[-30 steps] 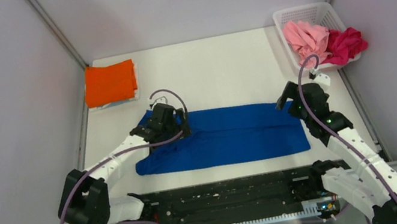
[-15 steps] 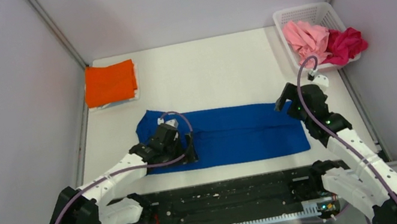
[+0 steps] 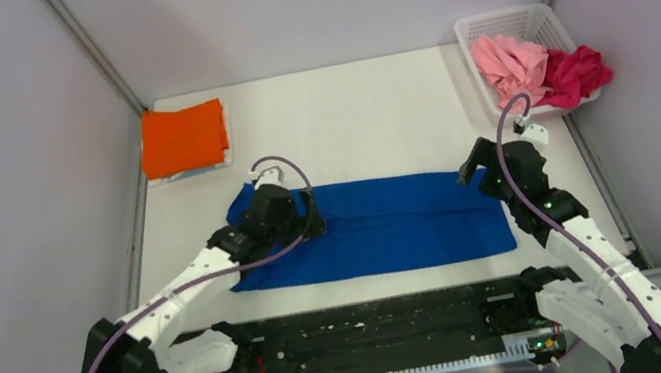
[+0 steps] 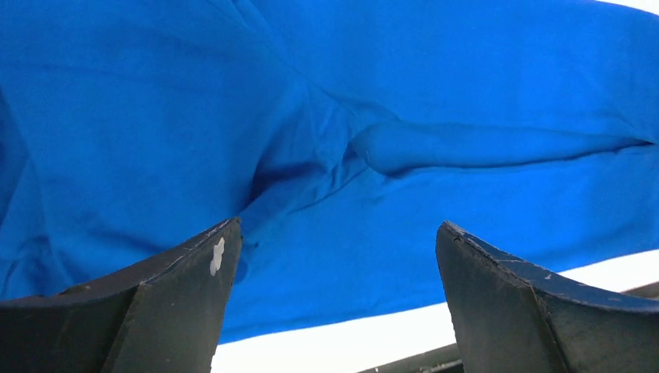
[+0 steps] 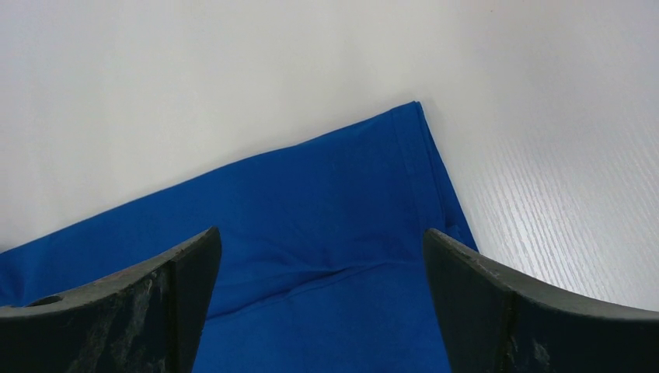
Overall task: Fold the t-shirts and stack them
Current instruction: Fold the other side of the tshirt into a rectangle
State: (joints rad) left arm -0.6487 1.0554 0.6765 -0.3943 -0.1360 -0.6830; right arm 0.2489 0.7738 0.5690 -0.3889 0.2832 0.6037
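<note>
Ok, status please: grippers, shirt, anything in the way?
Left gripper open, at blue shirt left end. Right gripper open, at right end. Shirt lies as long strip. Nothing blocking.

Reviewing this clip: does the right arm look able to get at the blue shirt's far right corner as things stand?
Probably yes. The right gripper hangs open just above that corner of the blue t-shirt, and nothing lies between them.

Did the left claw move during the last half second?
Yes. The left claw moved away from the black rail at the near edge, back up the blue shirt toward the orange shirt.
</note>
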